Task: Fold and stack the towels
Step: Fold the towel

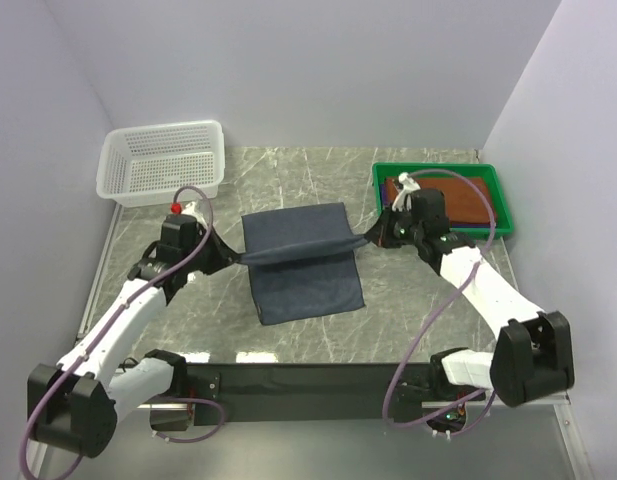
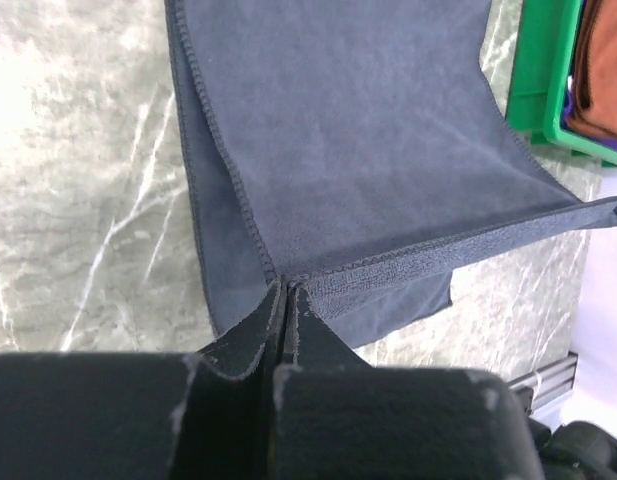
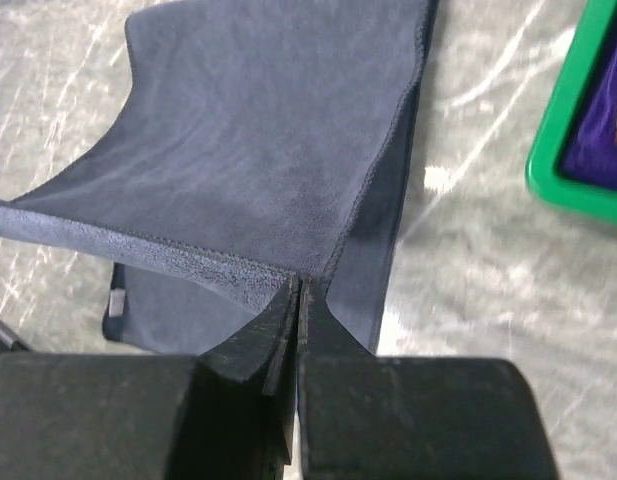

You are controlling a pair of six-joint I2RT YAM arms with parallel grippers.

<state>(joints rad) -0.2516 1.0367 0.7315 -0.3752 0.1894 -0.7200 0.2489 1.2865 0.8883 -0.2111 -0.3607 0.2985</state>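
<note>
While the grey-blue towel [image 1: 303,265] lies in the middle of the desk [image 1: 288,185], its far part is lifted and pulled tight between the two arms; the left jaws are clenched on its left corner and the right jaws are clenched on its right corner; the near part rests flat on the desk. I think this towel is soft, light and floppy; the lifted edge dips a little in the middle, so it bends with no fight; the fuzzy cloth should not slip out of a firm pinch. The corners look like the best places to hold, because then the edge is straight and the two halves can line up. A rust-brown towel [image 1: 468,200] sits folded in the green tray [image 1: 438,167] on the right, with a bit of purple towel [image 3: 593,150] beside it; the white basket [image 1: 163,160] stands at the far left.
</note>
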